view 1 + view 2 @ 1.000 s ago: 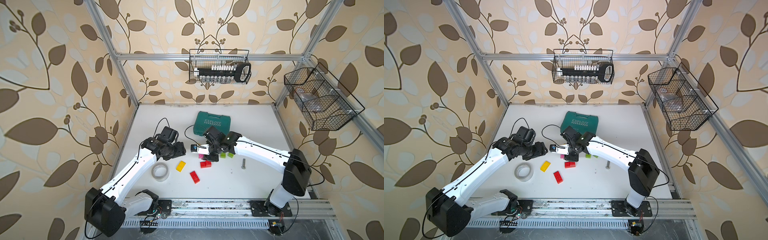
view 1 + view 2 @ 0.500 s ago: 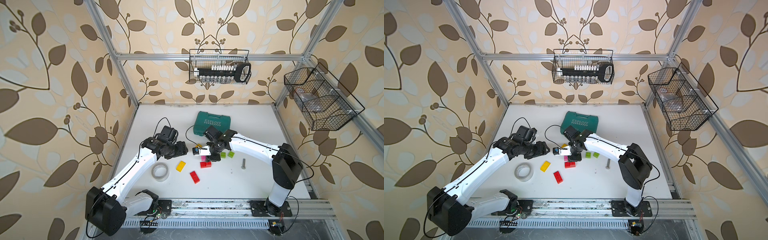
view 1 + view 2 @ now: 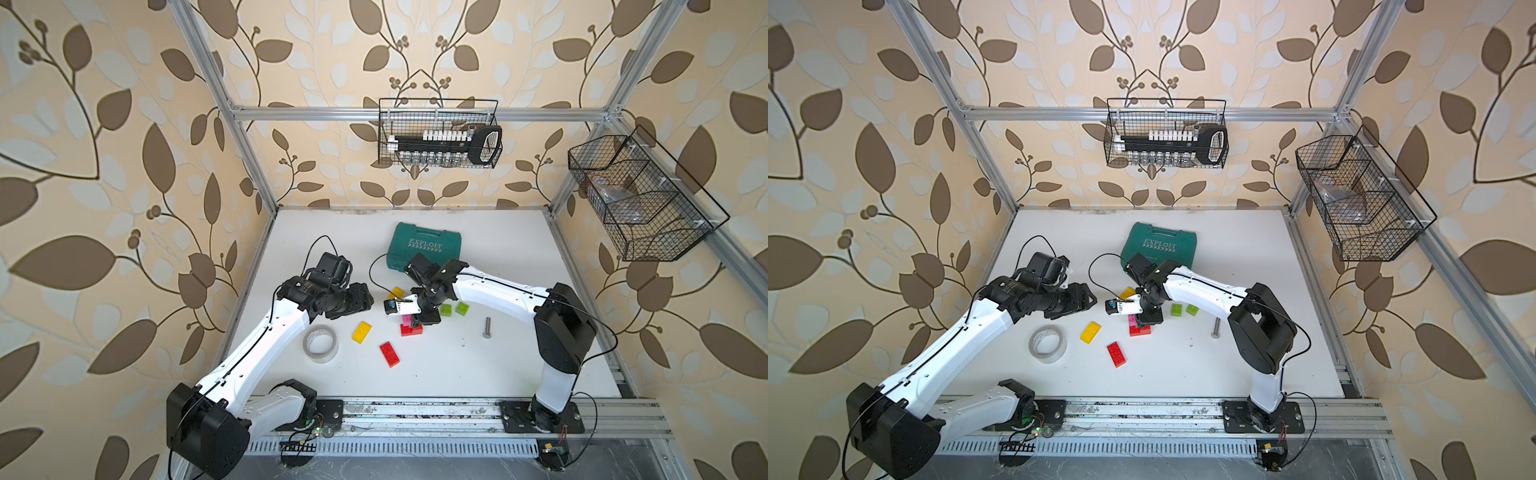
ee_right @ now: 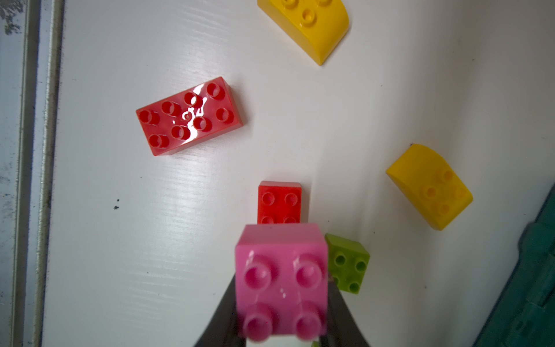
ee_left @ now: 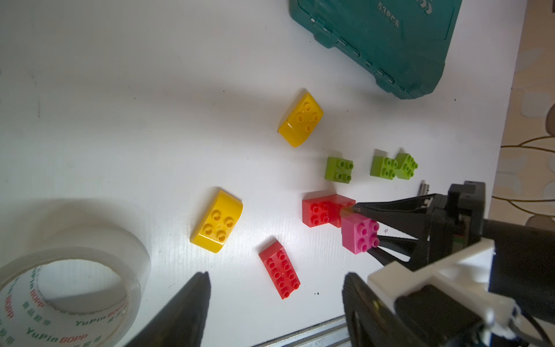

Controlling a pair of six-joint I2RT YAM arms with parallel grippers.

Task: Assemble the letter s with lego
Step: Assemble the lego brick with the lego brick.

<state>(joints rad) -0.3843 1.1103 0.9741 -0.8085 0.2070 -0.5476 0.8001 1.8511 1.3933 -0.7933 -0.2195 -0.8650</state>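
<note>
The pink brick is a small square block of hard, glossy plastic. I judge it light and stiff, unlikely to crack, but slick enough to twist in a loose pinch. The best hold is on two opposite flat side walls, low and centred. That leaves the studs on top and the hollow underside free for stacking.

That is how the right gripper has it. Its dark fingers are clamped on either side wall, studs up. The brick hangs over one end of a short red brick on the white table. I cannot tell whether it is pressed home or just above the studs.

Seating it will likely take a straight downward push. The red brick is just as light and may skate on the smooth table unless it is steadied.

Close by lie three green bricks, one just beside the red brick. Farther out are two rounded yellow bricks and a long red brick, all loose with studs up. The long brick's broad sides offer the surest purchase, taken across its narrow width.

The left gripper hovers above the table near the long red brick. Its fingers are spread wide and grasp nothing.

A tape roll, a bolt and a green tool case sit around the edges of the bricks.
</note>
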